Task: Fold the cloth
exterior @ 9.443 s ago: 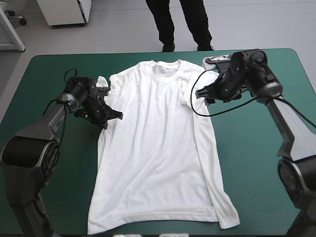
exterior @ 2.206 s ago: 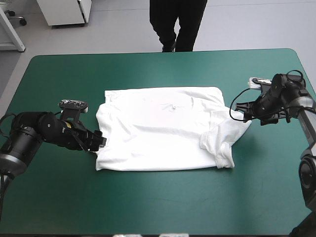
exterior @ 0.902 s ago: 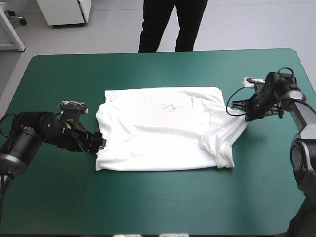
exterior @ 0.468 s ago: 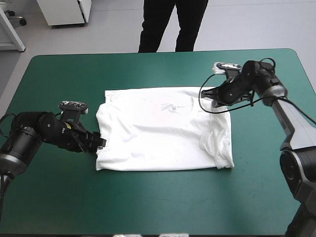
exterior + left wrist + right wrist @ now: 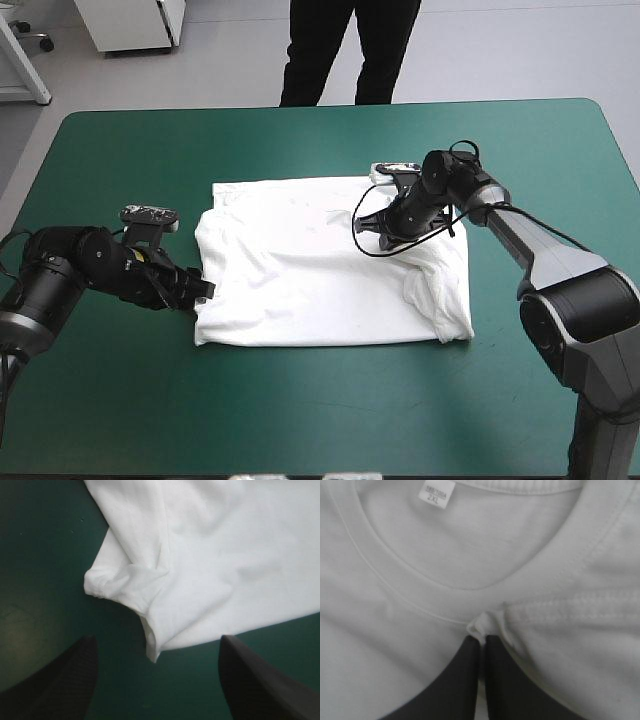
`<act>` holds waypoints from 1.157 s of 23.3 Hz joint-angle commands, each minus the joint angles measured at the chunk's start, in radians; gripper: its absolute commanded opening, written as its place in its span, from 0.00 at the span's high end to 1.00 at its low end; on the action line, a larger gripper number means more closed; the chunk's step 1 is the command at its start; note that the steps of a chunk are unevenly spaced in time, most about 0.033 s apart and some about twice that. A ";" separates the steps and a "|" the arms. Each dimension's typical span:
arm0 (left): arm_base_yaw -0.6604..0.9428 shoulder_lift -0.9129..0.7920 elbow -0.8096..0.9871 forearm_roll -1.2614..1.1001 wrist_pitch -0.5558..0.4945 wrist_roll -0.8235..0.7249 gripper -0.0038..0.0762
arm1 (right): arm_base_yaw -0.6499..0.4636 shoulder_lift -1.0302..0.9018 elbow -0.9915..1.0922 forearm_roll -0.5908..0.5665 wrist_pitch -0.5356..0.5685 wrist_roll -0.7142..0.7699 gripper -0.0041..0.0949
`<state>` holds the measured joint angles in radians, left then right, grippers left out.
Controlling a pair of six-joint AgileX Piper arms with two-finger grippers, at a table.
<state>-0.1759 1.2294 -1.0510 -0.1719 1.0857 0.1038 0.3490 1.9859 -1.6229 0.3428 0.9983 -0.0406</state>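
Observation:
The white T-shirt point(image 5: 300, 270) lies folded in half across the middle of the table. Its right side is bunched into a loose fold point(image 5: 445, 285). My right gripper point(image 5: 368, 224) is over the shirt near the collar, shut on a pinch of sleeve hem point(image 5: 479, 626) drawn inward. The right wrist view shows the collar and a 2XL label point(image 5: 436, 493) just ahead of the fingertips. My left gripper point(image 5: 203, 290) is raised at the shirt's left edge. It stands open point(image 5: 157, 642), and the shirt's folded corner point(image 5: 125, 587) lies ahead of its fingers.
The teal-green cover point(image 5: 320, 410) surrounds the shirt on every side, widest at the left and right. The right gripper is low over the table, the left one higher.
My right gripper has carried the right sleeve leftward, from beyond the shirt's right edge to over the shirt near the collar. The left arm has risen and shifted since the first picture.

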 commanded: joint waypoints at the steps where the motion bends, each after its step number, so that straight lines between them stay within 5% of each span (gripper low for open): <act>1: -0.003 -0.026 -0.034 -0.020 -0.015 -0.010 0.34 | 0.000 -0.042 -0.031 0.036 -0.009 -0.014 0.71; 6: -0.003 -0.026 -0.034 -0.020 -0.015 -0.010 0.32 | 0.000 -0.044 -0.075 0.062 0.107 -0.042 0.36; 14: -0.001 -0.026 -0.034 0.055 0.087 -0.119 0.08 | -0.002 -0.168 -0.195 -0.050 0.215 0.001 0.37; 18: 0.014 -0.021 -0.034 0.141 0.082 -0.166 0.08 | -0.004 -0.246 -0.195 -0.189 0.248 0.033 0.40; 27: 0.146 0.161 -0.034 0.025 -0.072 -0.080 0.09 | -0.004 -0.274 -0.195 -0.204 0.248 0.041 0.40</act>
<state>-0.0317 1.3853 -1.0529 -0.1219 1.0813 0.0189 0.3490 1.7690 -1.7872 0.1374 1.2390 0.0000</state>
